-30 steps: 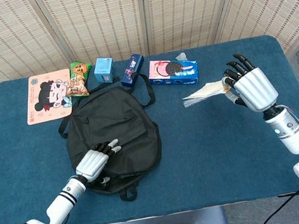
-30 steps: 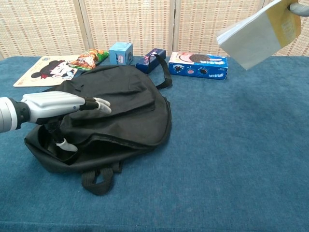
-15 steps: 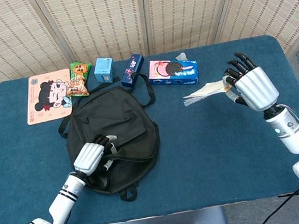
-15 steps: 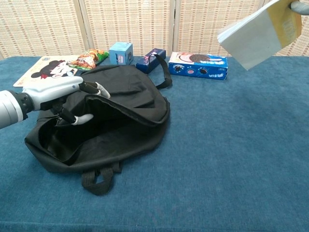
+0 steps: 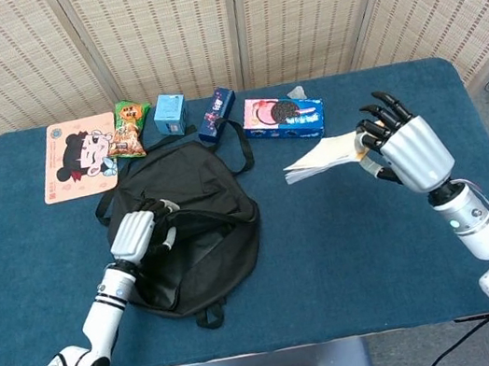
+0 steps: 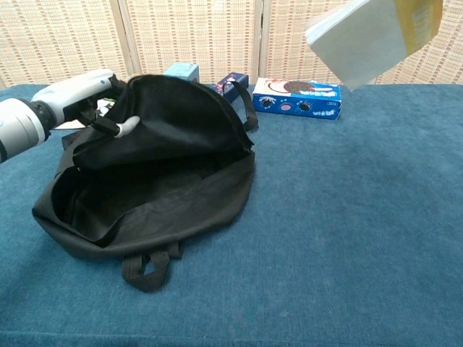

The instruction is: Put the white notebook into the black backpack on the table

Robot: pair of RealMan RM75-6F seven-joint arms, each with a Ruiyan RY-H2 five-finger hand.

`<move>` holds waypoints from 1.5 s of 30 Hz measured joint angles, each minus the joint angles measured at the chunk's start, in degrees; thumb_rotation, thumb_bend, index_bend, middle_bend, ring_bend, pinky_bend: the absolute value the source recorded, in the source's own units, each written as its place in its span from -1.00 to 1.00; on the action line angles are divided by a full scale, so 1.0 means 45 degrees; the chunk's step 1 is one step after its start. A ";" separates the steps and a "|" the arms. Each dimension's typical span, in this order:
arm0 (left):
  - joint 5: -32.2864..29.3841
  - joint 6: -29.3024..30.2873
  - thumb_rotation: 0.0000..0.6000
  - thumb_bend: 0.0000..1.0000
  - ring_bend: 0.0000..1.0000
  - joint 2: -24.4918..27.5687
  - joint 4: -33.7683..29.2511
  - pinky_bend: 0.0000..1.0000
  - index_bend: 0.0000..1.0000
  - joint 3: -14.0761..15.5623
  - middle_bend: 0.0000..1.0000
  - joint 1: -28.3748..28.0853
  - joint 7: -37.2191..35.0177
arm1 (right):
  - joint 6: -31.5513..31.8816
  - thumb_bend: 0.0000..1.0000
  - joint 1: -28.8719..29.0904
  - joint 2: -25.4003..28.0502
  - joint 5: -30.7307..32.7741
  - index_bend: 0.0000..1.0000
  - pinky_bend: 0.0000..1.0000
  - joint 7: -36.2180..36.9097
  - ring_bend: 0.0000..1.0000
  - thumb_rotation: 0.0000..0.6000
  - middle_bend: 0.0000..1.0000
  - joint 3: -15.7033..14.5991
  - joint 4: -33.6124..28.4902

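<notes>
- Blue table (image 5: 346,222), with a woven screen (image 5: 197,21) behind it.
- Along the far edge, left to right: pink cartoon board (image 5: 77,157), green snack bag (image 5: 128,129), light blue box (image 5: 170,113), dark blue box (image 5: 216,114), cookie box (image 5: 283,117).
- A small pale item (image 5: 295,92) sits behind the cookie box; too small to identify.

No text legible in either view.
- Blue cookie box (image 5: 283,118), far edge of the table (image 5: 331,243): printed lettering and cookie pictures, too small to read.
- Green snack bag (image 5: 128,129), small light-blue box (image 5: 170,113), dark-blue box (image 5: 216,114) along the far edge: printing blurred.
- Pink cartoon mat (image 5: 79,157), far left corner: rim lettering unreadable.
- White notebook (image 6: 365,40): yellow strip with tiny marks, unreadable.
</notes>
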 measured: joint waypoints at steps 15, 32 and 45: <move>-0.5112 -0.1515 1.00 0.09 -0.45 0.0500 -0.0406 -0.70 0.48 -0.1954 -0.36 -0.1111 0.2107 | -0.0054 0.17 0.1077 -0.0203 -0.2088 0.32 -0.71 0.0637 -0.47 1.00 -0.03 -0.0130 -0.2908; -0.8483 -0.2506 1.00 0.09 -0.45 0.1408 -0.0635 -0.70 0.44 -0.2309 -0.36 -0.1887 0.3173 | -0.2167 0.13 0.3953 -0.3949 -0.2467 0.32 -0.71 0.1281 -0.46 1.00 -0.03 0.0291 -0.0796; -0.9647 -0.2804 1.00 0.09 -0.45 0.1890 -0.0723 -0.70 0.43 -0.2042 -0.36 -0.2193 0.3320 | -0.2972 0.10 0.5431 -0.6588 -0.2238 0.33 -0.71 0.2067 -0.45 1.00 -0.02 0.0079 0.2438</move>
